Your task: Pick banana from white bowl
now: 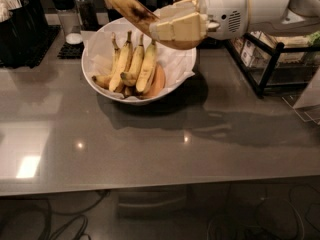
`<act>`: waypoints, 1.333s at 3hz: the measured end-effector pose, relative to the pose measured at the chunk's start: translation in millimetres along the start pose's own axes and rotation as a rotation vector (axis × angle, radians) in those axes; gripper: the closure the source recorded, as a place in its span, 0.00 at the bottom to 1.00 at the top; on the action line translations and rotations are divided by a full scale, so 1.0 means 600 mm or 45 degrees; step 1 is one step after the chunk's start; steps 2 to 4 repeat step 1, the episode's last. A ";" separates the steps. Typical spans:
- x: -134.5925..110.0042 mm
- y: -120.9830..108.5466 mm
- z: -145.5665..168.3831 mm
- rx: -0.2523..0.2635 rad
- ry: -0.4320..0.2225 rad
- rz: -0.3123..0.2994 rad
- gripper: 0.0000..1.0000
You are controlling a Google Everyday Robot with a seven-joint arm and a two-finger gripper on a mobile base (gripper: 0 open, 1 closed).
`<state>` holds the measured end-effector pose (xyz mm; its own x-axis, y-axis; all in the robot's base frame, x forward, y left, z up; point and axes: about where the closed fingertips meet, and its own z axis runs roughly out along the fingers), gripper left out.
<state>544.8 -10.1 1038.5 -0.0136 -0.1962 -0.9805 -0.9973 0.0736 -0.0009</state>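
Observation:
The banana (pixel 125 4), long and yellow with dark brown bruises, hangs in the air above the far rim of the white bowl (pixel 100 86). My gripper (pixel 167 26) is shut on its right end, with the rest of the banana pointing up and to the left. The bowl has a crinkled white paper lining and stands on the grey table. A bunch of smaller, cleaner bananas (pixel 131 66) lies inside it next to an orange fruit (pixel 157 82).
A black wire rack (pixel 272 59) stands to the right of the bowl, under my arm. Dark shakers (pixel 65 6) and a black container (pixel 20 29) stand at the back left. The table's front edge (pixel 150 186) runs across the bottom.

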 end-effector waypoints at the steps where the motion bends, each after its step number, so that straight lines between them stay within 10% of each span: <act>1: 0.000 0.000 0.000 0.000 0.000 0.000 1.00; 4: 0.000 0.000 0.000 0.000 0.000 0.000 1.00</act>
